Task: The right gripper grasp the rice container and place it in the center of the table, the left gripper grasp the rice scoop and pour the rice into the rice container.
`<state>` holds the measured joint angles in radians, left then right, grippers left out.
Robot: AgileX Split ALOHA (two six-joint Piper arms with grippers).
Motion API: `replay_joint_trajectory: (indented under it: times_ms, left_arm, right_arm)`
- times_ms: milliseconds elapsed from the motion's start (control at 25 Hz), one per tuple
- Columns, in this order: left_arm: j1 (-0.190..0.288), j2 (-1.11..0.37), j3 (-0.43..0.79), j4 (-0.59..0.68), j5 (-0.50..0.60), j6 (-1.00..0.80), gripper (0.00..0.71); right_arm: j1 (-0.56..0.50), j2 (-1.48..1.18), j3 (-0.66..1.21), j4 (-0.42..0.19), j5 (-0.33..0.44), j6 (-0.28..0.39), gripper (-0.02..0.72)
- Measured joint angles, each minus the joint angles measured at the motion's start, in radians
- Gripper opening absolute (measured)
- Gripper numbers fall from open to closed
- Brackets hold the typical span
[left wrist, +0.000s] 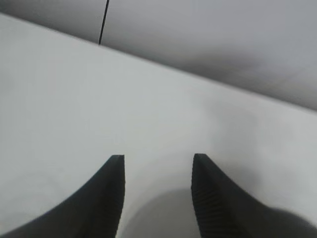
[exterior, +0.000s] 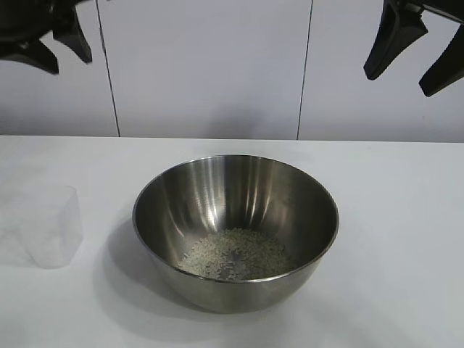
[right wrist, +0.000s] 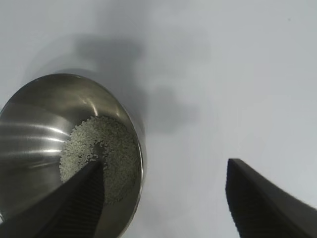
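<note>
the rice container (exterior: pixel 235 232) is taken as the landmark: it stands upright on the white tabletop (exterior: pixel 391 239), nearest the exterior camera and roughly mid-tabletop, so its placing is judged done. a pale heap of rice (exterior: pixel 235 255) is seen lying in its bottom, which suggests the pour has been made as well.

just beside the container, on the left arm's side and apart from its wall, the rice scoop (exterior: pixel 49 226) is seen standing upright, mouth up; whether any grains remain in it cannot be told, and its handle cannot be made out.

farther back and high above the container's level, the left tool (exterior: pixel 45 38) is found hanging over the scoop's side of the tabletop, nothing between its fingers, which stand moderately apart in the left wrist view (left wrist: pixel 158 158). the scoop lies below it and nearer the camera, so any coming move on the scoop is judged to turn on a descent on that side; the left arm is plainly the nearer one.

behind and above the container on the other side, the right tool (exterior: pixel 407 69) hangs spread wide and empty, the container's rim (right wrist: pixel 141 163) showing beside one finger in its wrist view.
</note>
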<state>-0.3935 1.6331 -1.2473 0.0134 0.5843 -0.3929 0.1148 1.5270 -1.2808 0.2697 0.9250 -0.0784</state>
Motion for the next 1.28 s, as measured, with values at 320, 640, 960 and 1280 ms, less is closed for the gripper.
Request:
replay_joint_trajectory:
  times_ms: [320, 640, 960, 1280]
  left_arm:
    - [-0.001, 0.029, -0.188, -0.267, 0.210, 0.340, 0.358]
    - [-0.001, 0.029, -0.199, -0.275, 0.284, 0.344, 0.407]
    - [-0.001, 0.029, -0.201, -0.275, 0.287, 0.344, 0.407]
    - [-0.001, 0.029, -0.201, -0.275, 0.313, 0.344, 0.407]
  right_arm:
    - [0.000, 0.000, 0.000, 0.009, 0.000, 0.000, 0.483]
    - [0.000, 0.000, 0.000, 0.010, 0.000, 0.000, 0.483]
    - [0.000, 0.000, 0.000, 0.011, 0.000, 0.000, 0.483]
    - [0.000, 0.000, 0.000, 0.011, -0.011, 0.000, 0.483]
